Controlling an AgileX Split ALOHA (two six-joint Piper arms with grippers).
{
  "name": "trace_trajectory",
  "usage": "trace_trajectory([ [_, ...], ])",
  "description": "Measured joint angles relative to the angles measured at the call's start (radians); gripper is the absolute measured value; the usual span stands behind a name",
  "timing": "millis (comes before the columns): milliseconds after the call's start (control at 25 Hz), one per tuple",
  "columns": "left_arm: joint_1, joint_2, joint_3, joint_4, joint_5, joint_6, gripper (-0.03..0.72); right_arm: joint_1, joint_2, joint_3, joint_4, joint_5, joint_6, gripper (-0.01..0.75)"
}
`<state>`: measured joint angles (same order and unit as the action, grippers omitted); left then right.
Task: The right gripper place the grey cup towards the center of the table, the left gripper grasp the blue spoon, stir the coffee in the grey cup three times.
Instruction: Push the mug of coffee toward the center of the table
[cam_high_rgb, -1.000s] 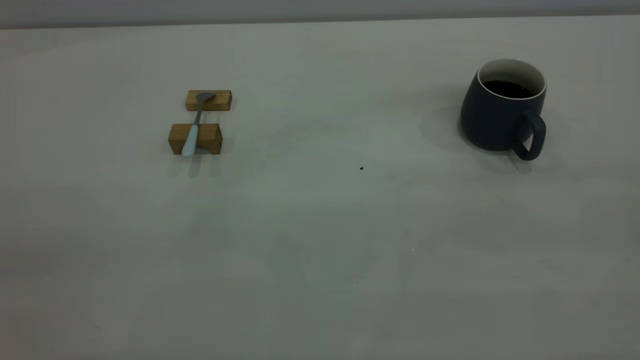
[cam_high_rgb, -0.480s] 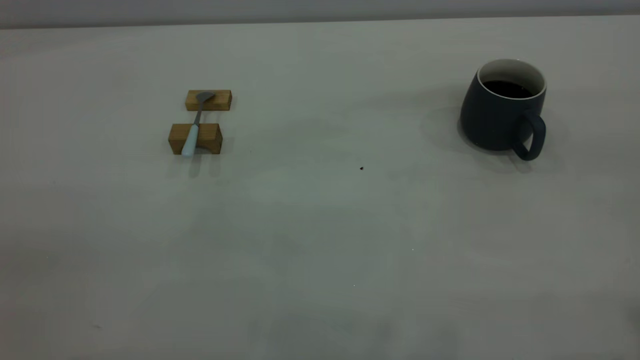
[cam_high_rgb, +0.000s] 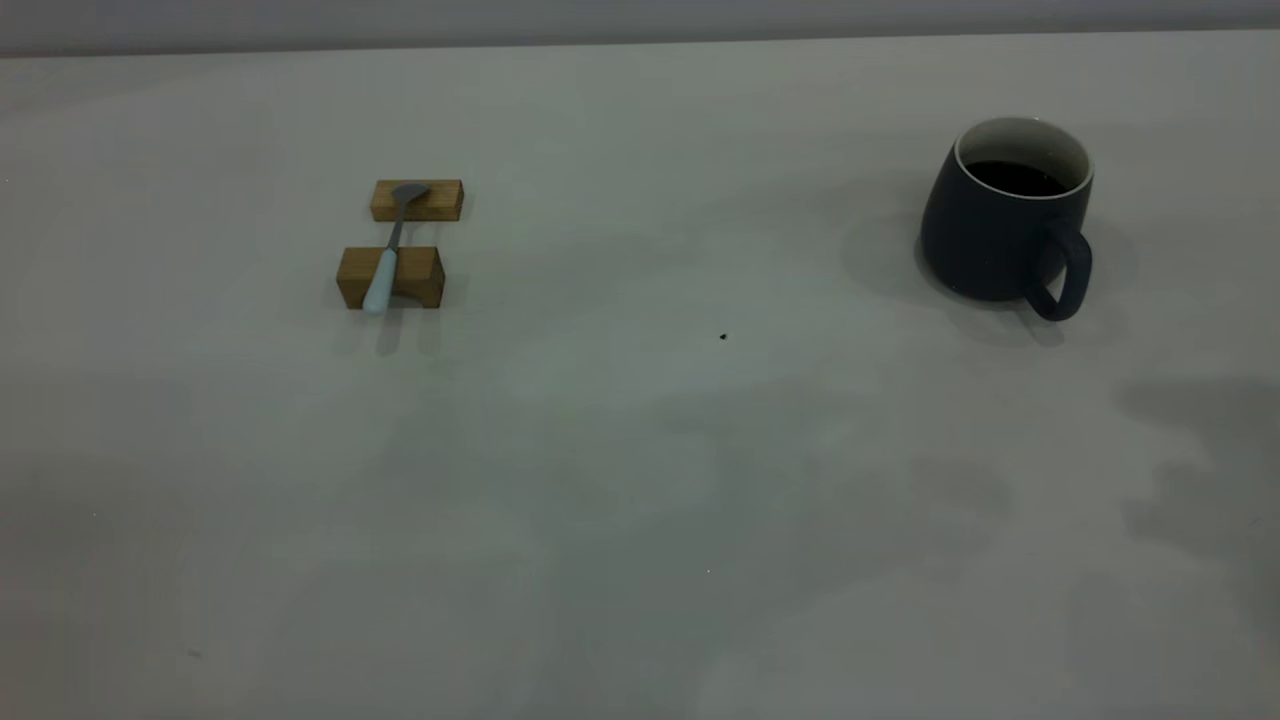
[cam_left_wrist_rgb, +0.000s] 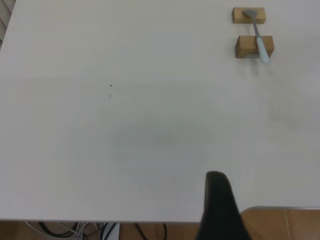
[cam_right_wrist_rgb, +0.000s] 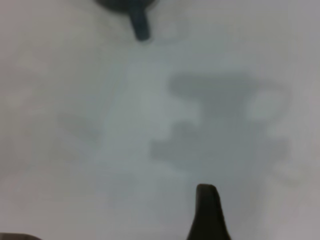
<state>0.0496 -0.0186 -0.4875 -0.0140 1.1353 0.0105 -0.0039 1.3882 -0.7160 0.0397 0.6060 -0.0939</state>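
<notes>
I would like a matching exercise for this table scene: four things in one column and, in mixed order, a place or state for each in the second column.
1. blue spoon
2. grey cup
3. coffee
4. wooden blocks

a. inside the cup
b. upright at the table's right side
c. lying across both blocks
d. on the table's left side, one behind the other

Pairs: 1-c, 2-b, 3-a, 4-d

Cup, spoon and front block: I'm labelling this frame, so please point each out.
cup (cam_high_rgb: 985, 240), exterior view, on its dark belly.
spoon (cam_high_rgb: 381, 280), exterior view, on its pale blue handle.
front block (cam_high_rgb: 420, 276), exterior view, on its near face, right of the handle.
</notes>
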Motion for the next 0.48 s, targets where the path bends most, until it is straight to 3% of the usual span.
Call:
trace_trajectory([
  [200,0.0,0.0,0.0,0.0,0.0,0.0,0.558,0.0,0.207,-0.01,0.116,-0.103,-0.141,0.607],
  [480,0.0,0.0,0.0,0.0,0.0,0.0,0.558,0.023,0.449,-0.165,0.179,-0.122,-0.258,0.6],
])
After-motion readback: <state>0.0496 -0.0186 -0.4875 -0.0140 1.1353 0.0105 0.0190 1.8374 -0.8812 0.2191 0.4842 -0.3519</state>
